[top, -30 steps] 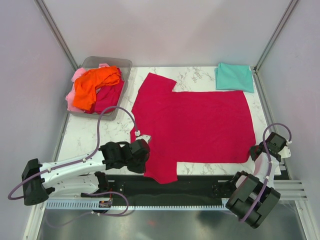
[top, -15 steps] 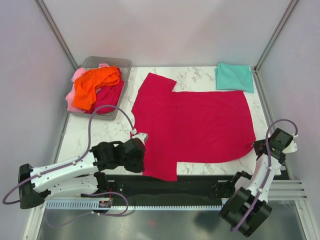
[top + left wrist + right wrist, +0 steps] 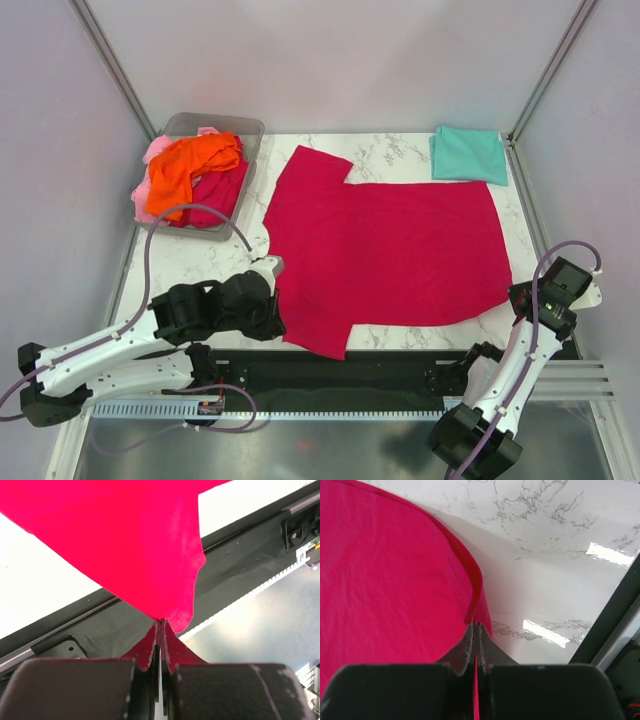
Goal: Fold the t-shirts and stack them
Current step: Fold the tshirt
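The crimson-magenta t-shirt (image 3: 385,255) lies spread on the marble table. My left gripper (image 3: 268,308) is shut on its near left edge, and the cloth (image 3: 125,550) hangs lifted from the pinch (image 3: 161,622). My right gripper (image 3: 512,296) is shut on the near right hem (image 3: 475,587), raised a little above the table. The orange t-shirt (image 3: 185,165) and the pale pink t-shirt (image 3: 153,152) lie heaped in a bin (image 3: 245,128) at the back left. The teal t-shirt (image 3: 468,154) lies folded square at the back right.
The bin also holds a second crimson cloth (image 3: 215,195). A black rail (image 3: 390,370) runs along the table's near edge. Grey walls close in left, right and back. Bare marble (image 3: 560,570) shows right of the hem.
Both grippers have lifted the shirt's near corners and moved almost straight up. Most of the near hem still lies on the table.
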